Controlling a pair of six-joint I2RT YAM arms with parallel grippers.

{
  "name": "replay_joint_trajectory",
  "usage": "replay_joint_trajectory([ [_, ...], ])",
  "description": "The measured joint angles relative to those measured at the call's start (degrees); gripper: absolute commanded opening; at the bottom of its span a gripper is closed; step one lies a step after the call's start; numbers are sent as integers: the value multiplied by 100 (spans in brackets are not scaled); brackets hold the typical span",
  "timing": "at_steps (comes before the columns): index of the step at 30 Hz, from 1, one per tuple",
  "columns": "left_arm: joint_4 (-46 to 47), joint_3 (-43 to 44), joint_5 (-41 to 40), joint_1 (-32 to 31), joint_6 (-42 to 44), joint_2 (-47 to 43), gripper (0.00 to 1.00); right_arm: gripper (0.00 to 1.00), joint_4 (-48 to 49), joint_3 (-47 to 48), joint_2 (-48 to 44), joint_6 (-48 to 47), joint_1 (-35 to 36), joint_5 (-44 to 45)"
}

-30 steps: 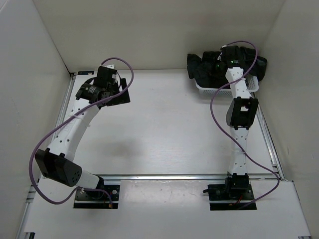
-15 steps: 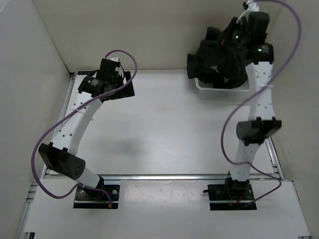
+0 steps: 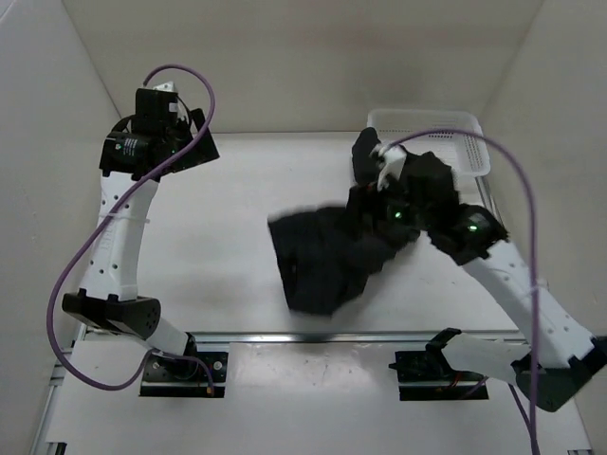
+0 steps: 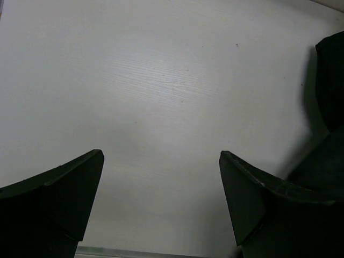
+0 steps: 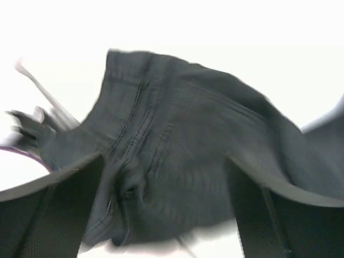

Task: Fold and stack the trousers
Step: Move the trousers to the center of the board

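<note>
White walls close in a pale bench (image 3: 237,218). Left arm (image 3: 114,227) rises along the left edge toward the far left corner. Right arm (image 3: 526,303) leans from the near right corner in toward the middle. Trousers (image 3: 327,251), black, bunched and blurred, sit right of the bench's middle, stretching from close to the near edge up to the right wrist. Whether they rest on the bench I cannot tell. Basket (image 3: 427,121), white mesh, stands in the far right corner, just beyond the cloth. Left claw (image 4: 161,154) hangs over bare bench with its fingers spread wide and nothing between them. Right claw (image 5: 164,157) also has its fingers apart, with seamed cloth filling the gap, unpinched.
</note>
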Motion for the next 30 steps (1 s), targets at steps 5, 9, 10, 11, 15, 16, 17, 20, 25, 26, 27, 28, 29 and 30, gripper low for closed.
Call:
replay_joint_trajectory([
  [5,-101,-269,389,90,-15,-186,96,51,-1338,-1239,116,452,-101,1104],
  [9,319,-1912,758,-125,-136,-901,57,0,-1777,-839,-496,785,-619,1937],
  [10,299,-2269,839,-181,-173,-1014,55,0,-1801,-761,-592,804,-678,2039],
  [11,470,-2782,975,-315,-227,-1161,57,5,-1786,-726,-686,861,-710,2109],
  [15,874,-4529,1462,-892,-680,-1482,100,100,-1825,-1043,-837,1180,-752,2153],
  [16,1034,-4887,1528,-1106,-881,-1534,100,100,-1827,-1222,-765,1237,-758,2122],
  [17,1200,-5219,1580,-1392,-1086,-1554,100,100,-1753,-1517,-632,1311,-809,2063],
  [20,1427,-5427,1576,-2041,-1399,-1279,100,100,-1591,-2267,-103,1515,-1071,1784],
  [25,1945,-4909,1488,-2817,-1432,236,100,100,-1091,-3287,354,1851,-2186,1029],
  [26,2044,-4850,1449,-2916,-1440,553,100,100,-970,-3366,358,1888,-2437,866],
  [27,2120,-4824,1403,-3003,-1453,855,100,100,-835,-3407,376,1897,-2627,726],
  [28,2153,-4824,1351,-3073,-1462,1060,100,100,-691,-3421,426,1902,-2820,584],
  [29,2140,-4824,1305,-3141,-1471,1255,100,100,-525,-3425,505,1902,-3010,435],
  [30,2127,-4824,1274,-3176,-1484,1364,100,100,-356,-3425,592,1904,-3152,297],
])
